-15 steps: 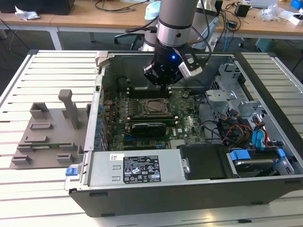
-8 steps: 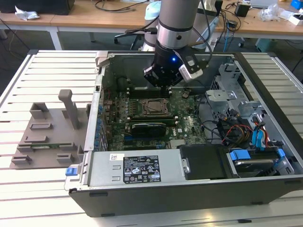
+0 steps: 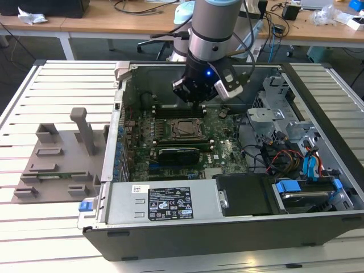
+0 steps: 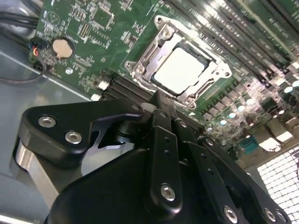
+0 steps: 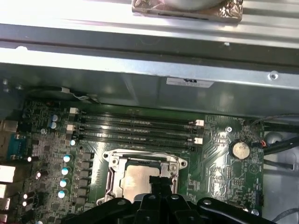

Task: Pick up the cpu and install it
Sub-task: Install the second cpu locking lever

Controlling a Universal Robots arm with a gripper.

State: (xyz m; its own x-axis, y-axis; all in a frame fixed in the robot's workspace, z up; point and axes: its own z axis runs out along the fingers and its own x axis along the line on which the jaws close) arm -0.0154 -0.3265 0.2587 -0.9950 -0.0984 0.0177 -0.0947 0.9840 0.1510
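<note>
The cpu (image 4: 180, 70), a flat square chip with a silvery-white top, lies inside the metal socket frame (image 4: 145, 58) on the green motherboard (image 4: 88, 28). It also shows in the first wrist view as the cpu (image 5: 135, 179), partly hidden by the fingertips. In the exterior view the socket (image 3: 185, 129) sits mid-board inside the open computer case (image 3: 318, 114). My gripper (image 3: 197, 102) hangs a little above the socket, toward the case's back wall. Its black fingers (image 4: 163, 121) stand together, and the gripper (image 4: 161, 100) (image 5: 156, 183) is shut with nothing held.
Memory slots (image 5: 135, 128) run beside the socket, and a coin battery (image 5: 240, 149) sits on the board. A silver-grey power supply (image 3: 170, 202) fills the case's front, and a drive cage and cables (image 3: 284, 148) are at the exterior view's right. A grey fixture (image 3: 57, 159) lies on the slatted table at the left.
</note>
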